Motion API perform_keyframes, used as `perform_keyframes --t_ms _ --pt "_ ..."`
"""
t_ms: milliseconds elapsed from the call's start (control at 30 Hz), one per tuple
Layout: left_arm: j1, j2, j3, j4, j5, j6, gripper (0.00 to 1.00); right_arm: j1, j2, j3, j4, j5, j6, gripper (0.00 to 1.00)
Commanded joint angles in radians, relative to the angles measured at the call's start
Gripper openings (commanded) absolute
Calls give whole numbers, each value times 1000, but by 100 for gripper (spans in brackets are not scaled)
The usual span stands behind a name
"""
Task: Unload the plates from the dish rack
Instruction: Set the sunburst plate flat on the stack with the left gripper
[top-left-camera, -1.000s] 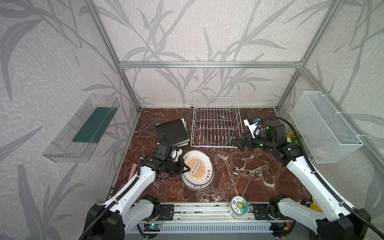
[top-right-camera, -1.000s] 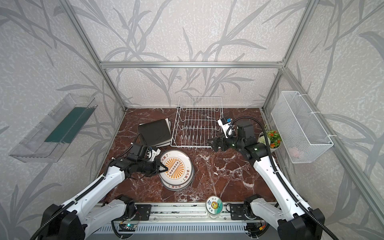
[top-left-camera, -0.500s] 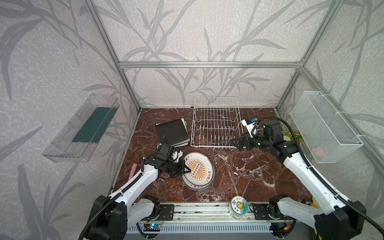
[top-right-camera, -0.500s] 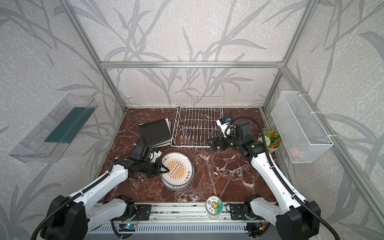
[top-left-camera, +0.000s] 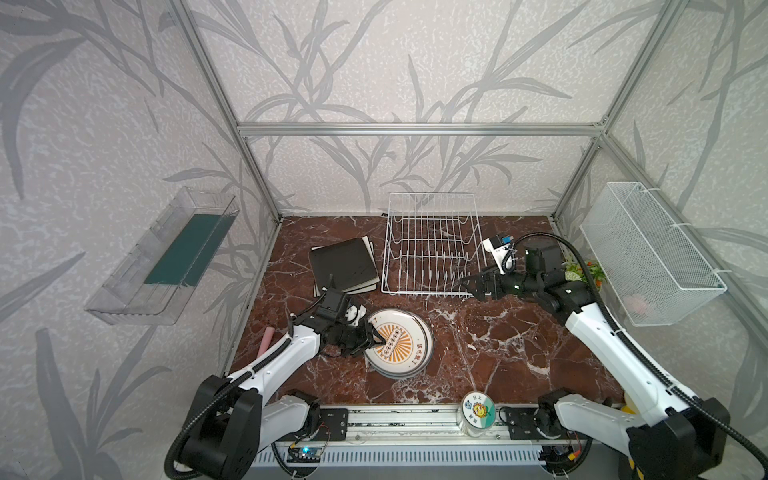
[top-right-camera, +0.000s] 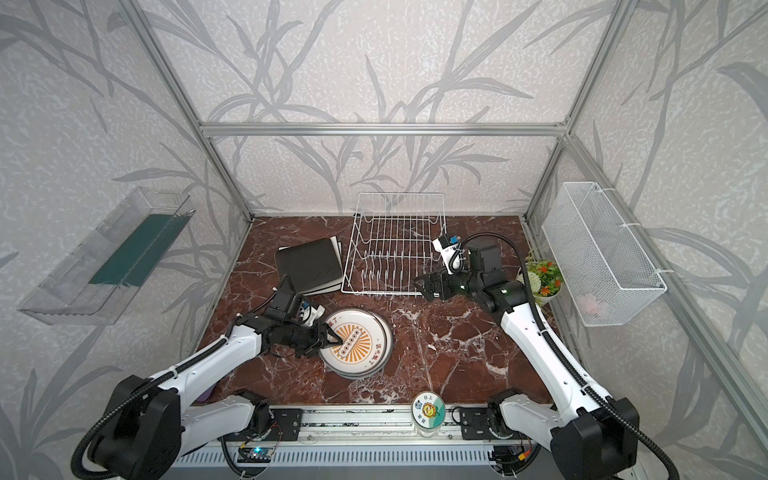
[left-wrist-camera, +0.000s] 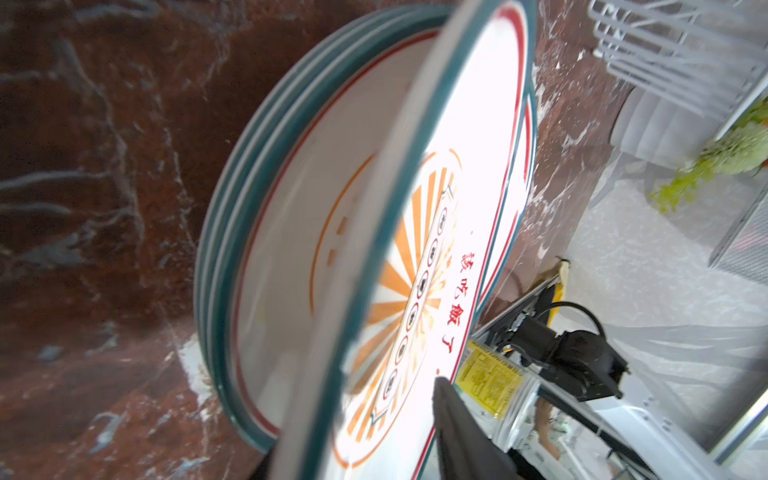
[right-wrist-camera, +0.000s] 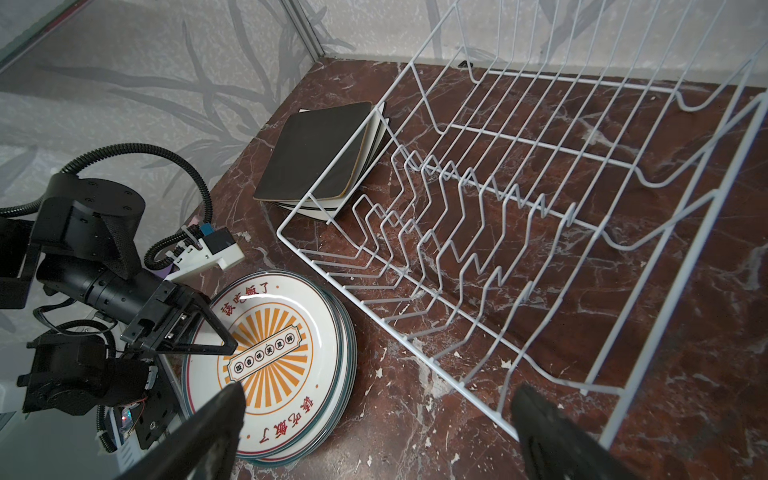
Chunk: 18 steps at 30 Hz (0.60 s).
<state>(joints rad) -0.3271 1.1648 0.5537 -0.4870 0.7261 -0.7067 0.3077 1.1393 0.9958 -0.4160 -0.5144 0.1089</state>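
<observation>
Front rail: jar with a flower-sticker lid, upright at the near edge of the red marble surface.

Just beyond, left of middle: four round plates with orange sunburst faces, stacked on the surface and seen in both top views. The left pincer comes in low from the left. Its jaws are part-spread around the near-left rim of the top round plate, one finger over the face and one under the rim. In the left wrist view that plate is tilted up off the lower round plates on the pincer side, and it is blurred. Cannot tell whether the jaws pinch the rim or only bracket it. A pink object lies by the left wall, partly hidden by the arm.

Farther back, right of middle: the right pincer hovers at the near-right corner of the dish rack. Its jaws are spread wide and empty in the right wrist view.

Left of the rack: black square plate lying on cream square plates, whose edges poke out beneath. This stack is just beside the rack's left side; contact unclear. The rack sits flat on the surface near the back wall, prongs upright. Every plate seen lies outside it.

Potted plant is at the right edge behind the right arm. Mesh basket hangs on the right wall, clear tray on the left wall.
</observation>
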Motion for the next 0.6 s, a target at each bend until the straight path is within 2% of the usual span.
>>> perform_keyframes --t_ms 0,67,233,267,567 --pt "-1 0 11 -38 -17 3 56 5 11 27 16 -9 11 99" --pt "-1 -12 28 -80 -55 0 70 5 16 30 19 -13 16 99" --pt "-1 -45 82 -159 -123 -6 90 7 24 27 24 -22 26 99" --pt "-1 -43 88 -163 -132 -12 99 7 26 25 26 -22 30 99" --pt "-1 -11 160 -253 -223 1 99 8 16 27 16 9 11 99"
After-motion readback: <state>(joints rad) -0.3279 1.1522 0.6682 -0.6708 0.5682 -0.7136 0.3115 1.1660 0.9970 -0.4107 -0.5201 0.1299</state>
